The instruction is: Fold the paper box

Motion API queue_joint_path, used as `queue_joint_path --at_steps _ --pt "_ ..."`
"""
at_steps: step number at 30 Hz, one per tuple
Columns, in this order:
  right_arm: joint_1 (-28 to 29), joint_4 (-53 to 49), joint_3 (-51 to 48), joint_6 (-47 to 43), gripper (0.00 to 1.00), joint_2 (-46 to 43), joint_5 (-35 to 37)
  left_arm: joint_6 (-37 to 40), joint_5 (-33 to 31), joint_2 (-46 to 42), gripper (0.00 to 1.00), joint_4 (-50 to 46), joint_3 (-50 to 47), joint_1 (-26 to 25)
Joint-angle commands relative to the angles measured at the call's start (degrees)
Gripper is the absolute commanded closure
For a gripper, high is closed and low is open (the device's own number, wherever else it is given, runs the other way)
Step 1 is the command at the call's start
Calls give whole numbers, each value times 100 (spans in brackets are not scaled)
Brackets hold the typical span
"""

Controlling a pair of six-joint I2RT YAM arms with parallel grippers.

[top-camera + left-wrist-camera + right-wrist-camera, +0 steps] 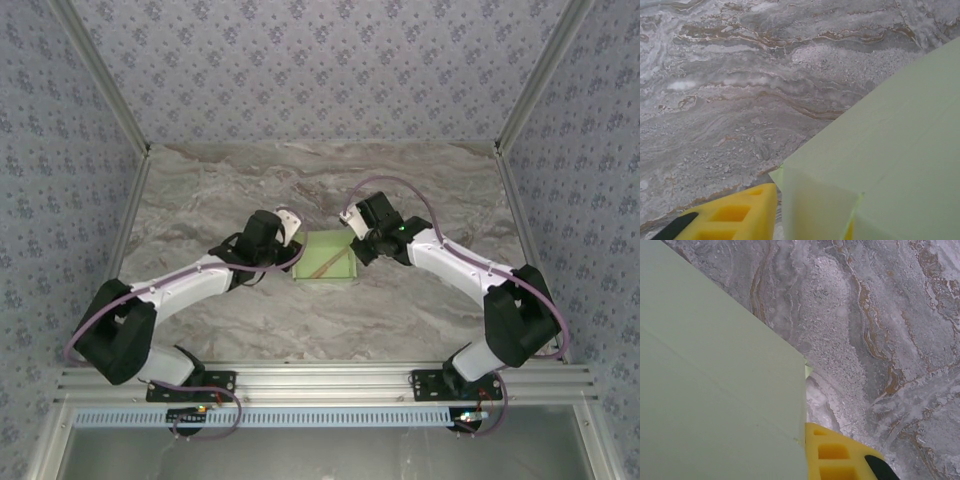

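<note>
The left gripper (296,243) is straddling the nine-o'clock wall of the paper box (325,258); I cannot tell whether it is gripping. The right gripper (354,235), at two o'clock, is pinching the opposite wall. The box is sitting mid-table, its walls seemingly being raised, and tucking the tabs probably follows.

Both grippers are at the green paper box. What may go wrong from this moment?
1. The right gripper seems shut on an edge of the thin paper box; a pull by either arm may tear or crease the card.
2. The left gripper straddles a folded corner; squeezing there may crush it out of shape.
</note>
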Motion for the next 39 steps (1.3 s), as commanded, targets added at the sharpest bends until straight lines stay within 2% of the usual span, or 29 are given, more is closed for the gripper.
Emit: queue_joint_path --at_steps 1,8,12,18,22,32,39 --pt "-25 -153 83 54 100 -61 -19 36 -91 68 72 83 217 -40" --pt "-14 -245 193 153 100 3 47 32 -114 214 85 38 369 -94" --pt "26 -292 356 694 100 87 231 -207 -351 253 91 134 394 -195" --pt "219 -209 469 2292 100 253 699 -1171 -1373 365 95 246 476 -573" --pt "476 81 390 2936 100 341 1147 -2071 -2080 517 98 173 587 -721" --pt "708 1011 -110 3588 100 257 1675 -3192 -3887 854 100 274 586 -1373" --pt "810 1915 -668 3673 100 156 1779 -3315 -4437 1037 100 918 239 -1636"
